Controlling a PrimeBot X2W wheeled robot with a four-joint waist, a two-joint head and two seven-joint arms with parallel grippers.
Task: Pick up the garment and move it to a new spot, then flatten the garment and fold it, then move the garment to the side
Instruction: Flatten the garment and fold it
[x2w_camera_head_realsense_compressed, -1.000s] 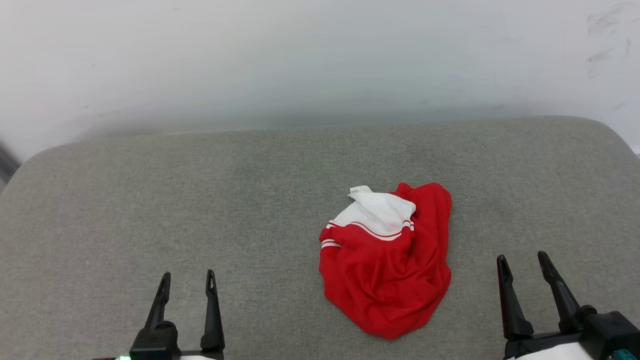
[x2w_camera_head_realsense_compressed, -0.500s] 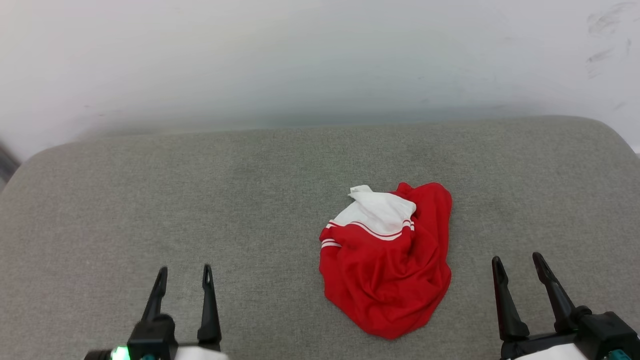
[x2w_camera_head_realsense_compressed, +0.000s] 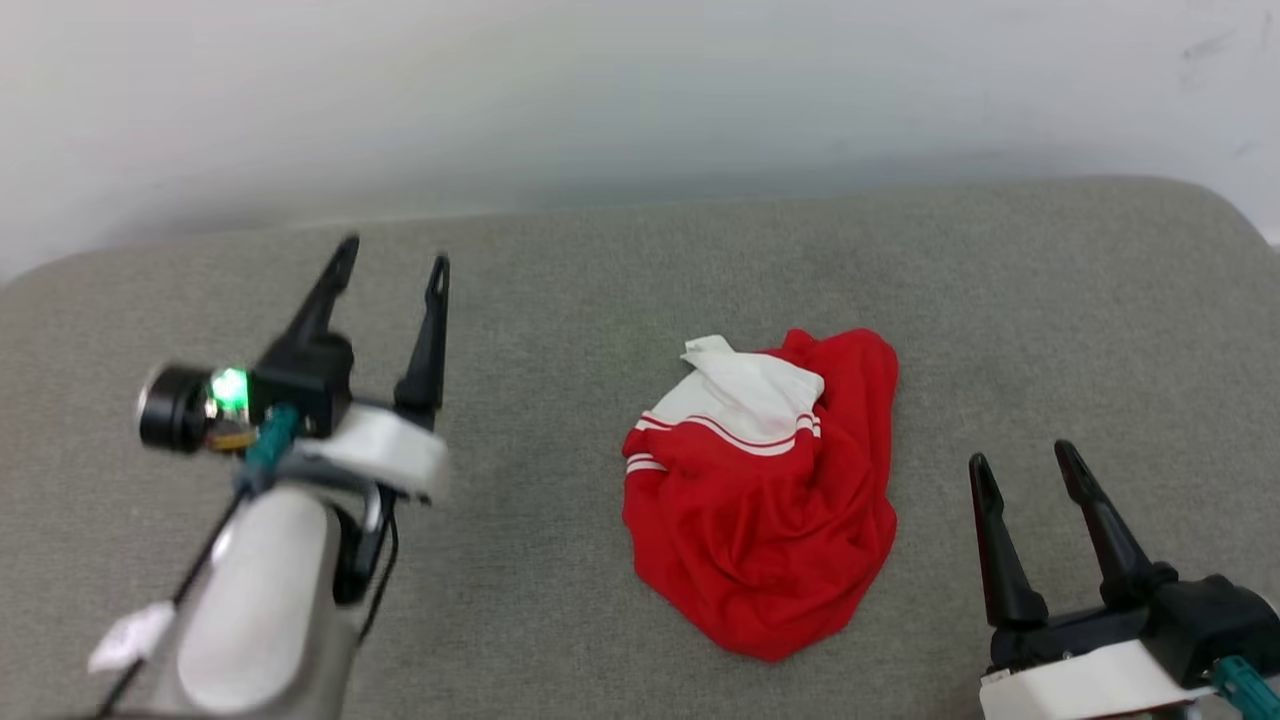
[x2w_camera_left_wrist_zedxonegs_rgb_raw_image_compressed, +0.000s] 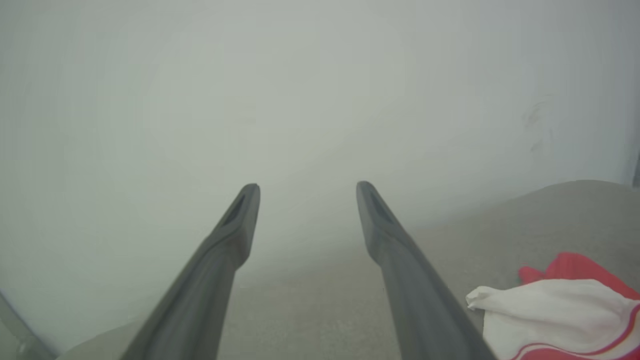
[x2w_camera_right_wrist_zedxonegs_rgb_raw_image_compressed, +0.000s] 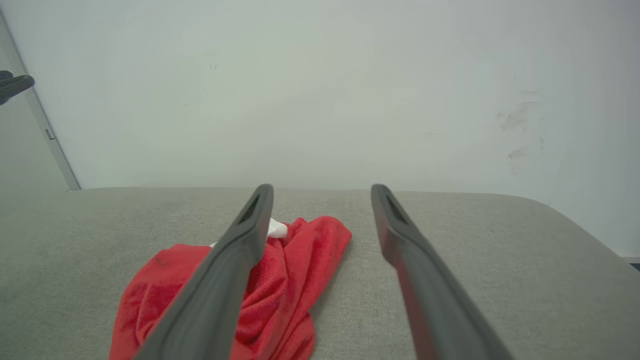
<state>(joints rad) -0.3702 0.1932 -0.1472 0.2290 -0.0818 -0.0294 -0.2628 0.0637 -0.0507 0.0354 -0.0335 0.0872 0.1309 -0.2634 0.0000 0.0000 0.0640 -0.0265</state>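
The garment (x2w_camera_head_realsense_compressed: 770, 520) lies crumpled in a red heap on the grey cushion (x2w_camera_head_realsense_compressed: 560, 300), with its white sleeve (x2w_camera_head_realsense_compressed: 750, 395) and striped trim on top at the far side of the heap. The left gripper (x2w_camera_head_realsense_compressed: 394, 255) hangs above the cushion well to the left of the garment, its two dark fingers spread wide and holding nothing; a green light (x2w_camera_head_realsense_compressed: 228, 388) glows on its wrist. The right gripper (x2w_camera_head_realsense_compressed: 1021, 455) sits just to the right of the garment's near end, fingers also wide apart and empty, not touching the cloth. In the left wrist view the garment (x2w_camera_left_wrist_zedxonegs_rgb_raw_image_compressed: 560, 310) shows to the right of the open fingers (x2w_camera_left_wrist_zedxonegs_rgb_raw_image_compressed: 235, 235). Beyond the garment, a pale wall (x2w_camera_head_realsense_compressed: 600, 90) rises behind the cushion
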